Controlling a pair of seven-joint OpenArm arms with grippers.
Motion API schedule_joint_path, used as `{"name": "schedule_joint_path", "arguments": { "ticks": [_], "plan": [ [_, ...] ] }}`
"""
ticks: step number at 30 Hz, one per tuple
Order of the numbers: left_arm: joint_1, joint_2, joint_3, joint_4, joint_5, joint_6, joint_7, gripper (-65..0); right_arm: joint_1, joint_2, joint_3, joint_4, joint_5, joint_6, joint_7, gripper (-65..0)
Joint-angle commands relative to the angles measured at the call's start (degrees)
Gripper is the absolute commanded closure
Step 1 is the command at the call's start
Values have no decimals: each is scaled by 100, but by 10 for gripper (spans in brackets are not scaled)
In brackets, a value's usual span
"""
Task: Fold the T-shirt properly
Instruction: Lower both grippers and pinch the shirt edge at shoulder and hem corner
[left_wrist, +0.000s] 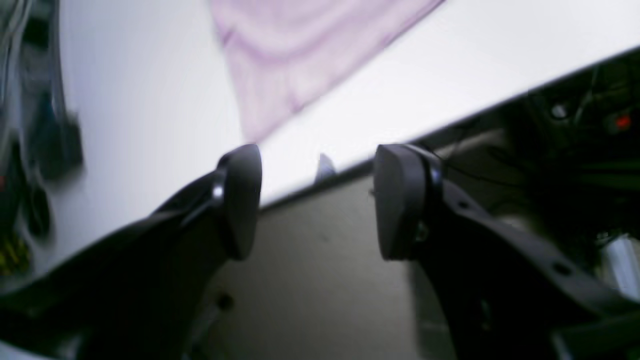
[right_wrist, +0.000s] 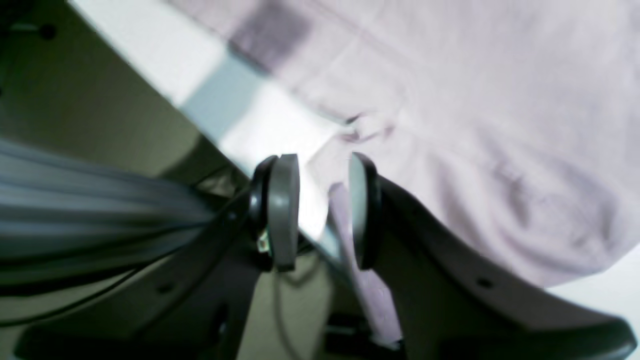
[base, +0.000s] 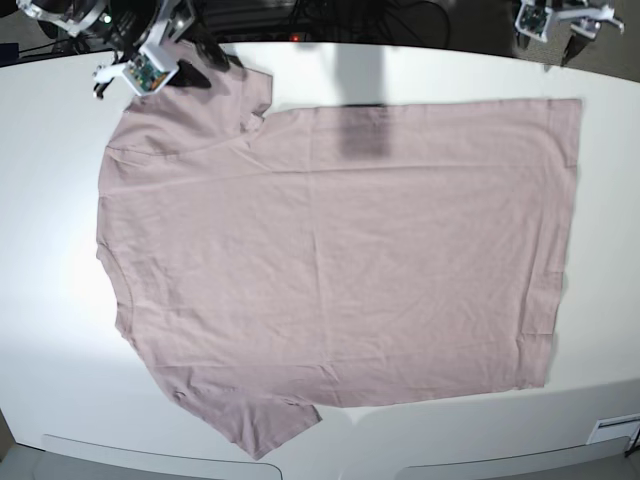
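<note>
The T-shirt (base: 330, 260) lies spread flat on the white table (base: 50, 330); thin, soft and light, it should crumple easily, so hems and sleeve edges look the best holds. The right claw (right_wrist: 324, 210) is half-closed with a fold of sleeve edge between its jaws, apparently not pinched. The left claw (left_wrist: 317, 200) hangs released, well apart from the hem corner.

We are seeing the T-shirt (left_wrist: 280, 60) blurring and running off the top edge above the left gripper (left_wrist: 317, 200).
</note>
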Motion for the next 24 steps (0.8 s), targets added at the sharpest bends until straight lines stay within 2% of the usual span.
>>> {"name": "schedule_joint_path", "arguments": {
  "ticks": [1,4,6,10,15,18,20,24],
  "plan": [
    [-74,-35,-22,90,201,-22,-35,-343,107,31,26,98,81,-11,131,-162],
    [-424,-42,-22,81,476,-308,326,-297,483,33,26,98,85,-11,-144,-162],
    [-557,-234,-22,28,474,-470,341,-290,699,33,26,98,83,-11,-487,-162],
    [-595,-807,-22,-197,774,-549,289,-290,920,48,26,98,85,-13,-970,-162],
    [-597,-1611,-22,-767,1110,-544,-428,-291,918,229,24,103,282,91,-710,-170],
    [-597,-2022,-22,-1029,1115,-542,-728,-291,916,234,26,107,275,91,-704,-254],
    [-599,-2197,-22,-1106,1115,-542,-804,-292,916,232,26,107,273,91,-708,-287],
    [-616,-2337,-22,-1117,1113,-549,-800,-292,918,223,26,107,275,91,-695,-287]
  ]
}}
